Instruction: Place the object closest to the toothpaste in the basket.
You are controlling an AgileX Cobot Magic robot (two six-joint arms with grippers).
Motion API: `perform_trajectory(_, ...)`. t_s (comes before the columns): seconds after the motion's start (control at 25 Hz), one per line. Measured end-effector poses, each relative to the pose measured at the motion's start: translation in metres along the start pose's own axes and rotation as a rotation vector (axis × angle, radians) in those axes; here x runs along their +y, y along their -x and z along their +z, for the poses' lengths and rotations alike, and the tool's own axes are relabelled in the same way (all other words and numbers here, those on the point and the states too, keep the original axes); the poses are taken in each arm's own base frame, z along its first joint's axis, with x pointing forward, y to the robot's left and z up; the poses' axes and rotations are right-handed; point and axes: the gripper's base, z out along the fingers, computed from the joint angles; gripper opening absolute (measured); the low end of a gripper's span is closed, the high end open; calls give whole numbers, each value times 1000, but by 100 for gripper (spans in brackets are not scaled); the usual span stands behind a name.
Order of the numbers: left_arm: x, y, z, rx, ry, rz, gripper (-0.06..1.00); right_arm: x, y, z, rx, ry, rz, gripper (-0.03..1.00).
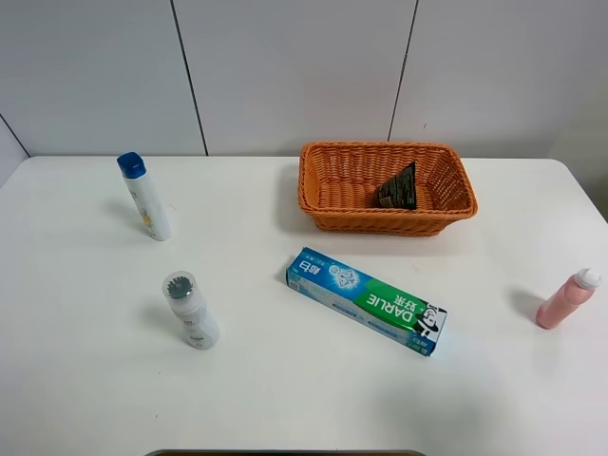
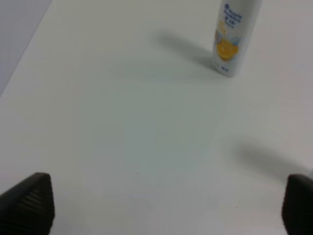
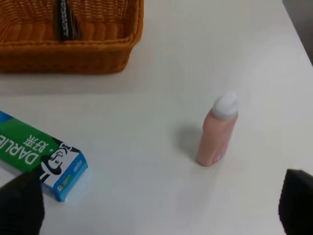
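While arms unseen overhead, basket [image 1: 313, 185] hides dark pkt [image 1: 398, 187] partly

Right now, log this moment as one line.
basket: holds dark object | toothpaste: on table | both jaws open, empty

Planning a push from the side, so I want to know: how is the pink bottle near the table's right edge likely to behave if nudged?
The pink bottle stands tall and narrow, so it probably tips easily. Its round body would likely roll once down. Its smooth plastic may be slippery.
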Motion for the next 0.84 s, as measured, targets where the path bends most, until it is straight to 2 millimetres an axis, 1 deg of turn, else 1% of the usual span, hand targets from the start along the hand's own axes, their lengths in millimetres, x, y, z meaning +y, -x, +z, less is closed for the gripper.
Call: perform_trajectory(0.84, 0, 0, 0, 0, 0, 0, 94, 0, -1, 1, 2, 0, -21, 99)
